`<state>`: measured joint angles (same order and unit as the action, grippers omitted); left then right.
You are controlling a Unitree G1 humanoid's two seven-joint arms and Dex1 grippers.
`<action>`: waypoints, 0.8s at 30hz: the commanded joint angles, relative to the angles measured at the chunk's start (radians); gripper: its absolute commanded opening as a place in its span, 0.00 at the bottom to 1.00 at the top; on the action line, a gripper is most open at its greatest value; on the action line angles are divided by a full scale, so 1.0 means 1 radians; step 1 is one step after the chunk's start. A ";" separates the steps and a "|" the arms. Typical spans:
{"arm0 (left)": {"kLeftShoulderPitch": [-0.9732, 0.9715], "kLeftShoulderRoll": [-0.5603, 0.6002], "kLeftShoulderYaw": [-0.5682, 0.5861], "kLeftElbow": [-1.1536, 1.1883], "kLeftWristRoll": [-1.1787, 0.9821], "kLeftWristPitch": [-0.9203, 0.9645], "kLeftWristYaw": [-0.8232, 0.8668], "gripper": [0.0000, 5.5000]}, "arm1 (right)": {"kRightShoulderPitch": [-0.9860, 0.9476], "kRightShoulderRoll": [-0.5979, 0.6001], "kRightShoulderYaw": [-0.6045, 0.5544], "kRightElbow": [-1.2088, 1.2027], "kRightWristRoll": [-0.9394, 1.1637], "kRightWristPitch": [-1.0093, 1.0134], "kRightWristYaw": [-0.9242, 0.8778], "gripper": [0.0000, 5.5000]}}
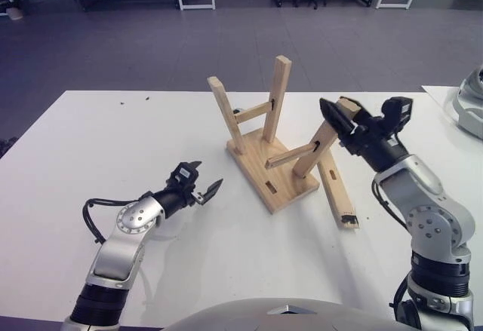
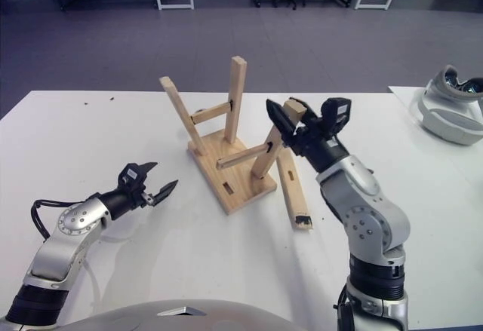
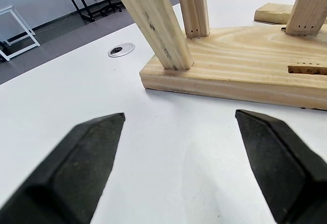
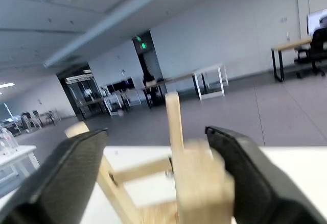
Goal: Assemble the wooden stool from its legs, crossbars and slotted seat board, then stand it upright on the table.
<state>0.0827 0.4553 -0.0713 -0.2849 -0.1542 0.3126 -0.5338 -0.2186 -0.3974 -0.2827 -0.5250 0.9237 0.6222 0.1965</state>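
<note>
**Upturned wooden stool between two open grippers on a white table (image 1: 106, 135).**
A white headset (image 2: 449, 108) lies on the table well off to the outer side of the right gripper (image 1: 338, 112). A loose pale wooden leg (image 1: 333, 188) lies flat below that gripper, just beside the rectangular slotted pine seat board (image 1: 283, 186). The board lies flat with two joined legs (image 1: 226, 112) rising from its far end, linked by a short crossbar (image 1: 253, 111). The right gripper's black fingers are spread wide around the top end of a third, tilted leg (image 1: 321, 144), which carries its own crossbar (image 1: 290, 155). The left gripper (image 1: 205, 176) hovers low over bare table, jaws wide, and the board's near edge lies just ahead of its fingertips (image 3: 87, 157).
</note>
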 commanded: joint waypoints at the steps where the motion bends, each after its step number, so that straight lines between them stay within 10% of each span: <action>1: -0.012 0.005 0.011 0.007 0.004 -0.008 -0.001 0.72 | -0.150 -0.101 -0.151 0.044 0.153 0.002 0.031 0.77; 5: -0.018 0.007 0.013 0.011 0.005 -0.009 -0.004 0.72 | -0.187 -0.156 -0.161 0.273 0.055 -0.016 0.036 0.77; 15: -0.057 0.004 0.009 0.044 0.017 -0.021 -0.004 0.72 | -0.093 -0.144 0.457 0.774 -0.647 -0.196 0.220 0.77; 24: -0.052 -0.001 0.005 0.050 0.020 -0.029 0.002 0.72 | 0.037 -0.177 0.565 0.493 -0.732 -0.164 0.428 0.77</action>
<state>0.0301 0.4537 -0.0674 -0.2376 -0.1451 0.2907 -0.5348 -0.2166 -0.5794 0.2817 0.0317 0.1807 0.4249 0.6122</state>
